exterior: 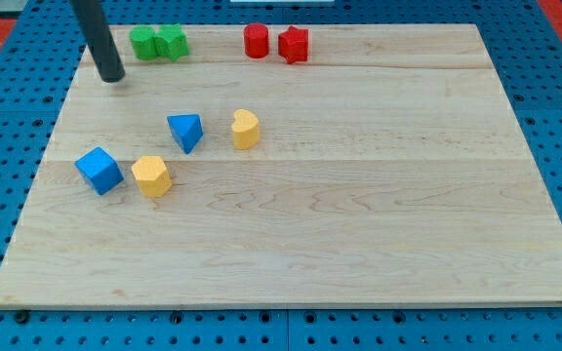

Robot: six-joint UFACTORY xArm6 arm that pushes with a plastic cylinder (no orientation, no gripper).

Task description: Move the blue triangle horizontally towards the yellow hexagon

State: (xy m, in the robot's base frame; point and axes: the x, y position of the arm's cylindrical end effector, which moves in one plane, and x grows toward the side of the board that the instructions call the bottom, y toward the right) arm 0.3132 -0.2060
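Note:
The blue triangle [186,132] lies on the wooden board left of centre. The yellow hexagon [151,176] sits just below and to the left of it. A second yellow block, heart-shaped [246,129], lies just right of the triangle. A blue cube [99,170] lies left of the hexagon. My tip [112,76] rests near the board's top left corner, well above and left of the triangle, touching no block.
Two green blocks [159,43] sit side by side at the top edge, right of my tip. Two red blocks [275,43] sit at the top centre. The board [359,214] lies on a blue perforated table.

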